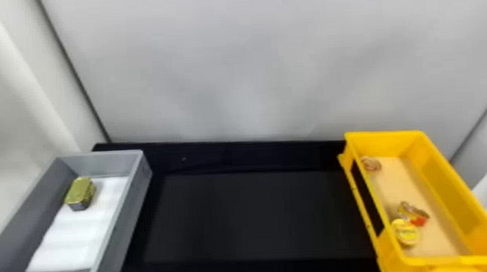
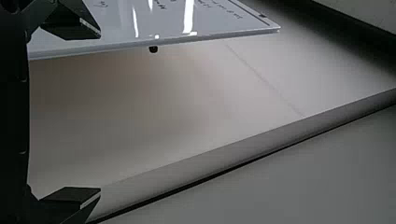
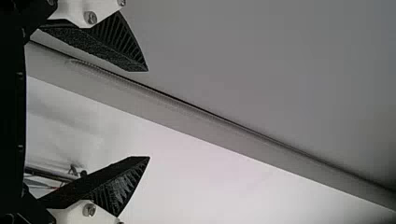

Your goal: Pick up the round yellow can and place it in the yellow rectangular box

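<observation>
Both your left black gripper and right black gripper have empty fingers spread wide, so leave the round yellow can lying in the yellow rectangular box.

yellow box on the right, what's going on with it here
Nothing is being handled: the left claw and the right claw are both open and empty. The round yellow can lies inside the yellow box, so the task looks done. A gold-topped tin sits in the grey box.
</observation>
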`<state>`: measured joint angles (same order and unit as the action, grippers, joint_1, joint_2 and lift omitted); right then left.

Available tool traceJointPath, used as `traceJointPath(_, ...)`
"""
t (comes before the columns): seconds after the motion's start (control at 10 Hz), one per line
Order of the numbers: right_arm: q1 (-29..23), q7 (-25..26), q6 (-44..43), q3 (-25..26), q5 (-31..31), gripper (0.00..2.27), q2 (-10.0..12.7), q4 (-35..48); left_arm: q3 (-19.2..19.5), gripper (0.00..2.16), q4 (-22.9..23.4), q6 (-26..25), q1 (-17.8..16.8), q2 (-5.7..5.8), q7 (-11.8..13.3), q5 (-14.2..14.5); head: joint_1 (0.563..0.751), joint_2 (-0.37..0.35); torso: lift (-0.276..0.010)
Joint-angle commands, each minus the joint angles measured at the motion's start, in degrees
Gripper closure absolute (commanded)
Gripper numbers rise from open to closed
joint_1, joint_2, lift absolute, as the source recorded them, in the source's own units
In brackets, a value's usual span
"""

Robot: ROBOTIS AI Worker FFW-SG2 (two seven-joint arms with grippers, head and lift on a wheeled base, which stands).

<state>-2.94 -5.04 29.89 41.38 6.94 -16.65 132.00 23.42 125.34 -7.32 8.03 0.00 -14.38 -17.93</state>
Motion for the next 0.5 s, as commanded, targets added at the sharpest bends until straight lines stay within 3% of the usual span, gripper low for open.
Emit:
traceJointPath(0.0, -0.4, 2.0, 0.2, 0.5, -2.4, 0.15, 0.3, 1.3, 0.0, 0.10, 0.0, 0.1, 0.1, -0.15, 0.0, 0.0, 0.694, 0.014, -0.060)
traceJointPath(0.4, -0.5, 4.2, 0.7, 1.3, -8.6, 0.17, 0.2, 1.6, 0.0, 0.10, 0.0, 0.1, 0.1, -0.15, 0.0, 0.0, 0.694, 0.014, -0.060)
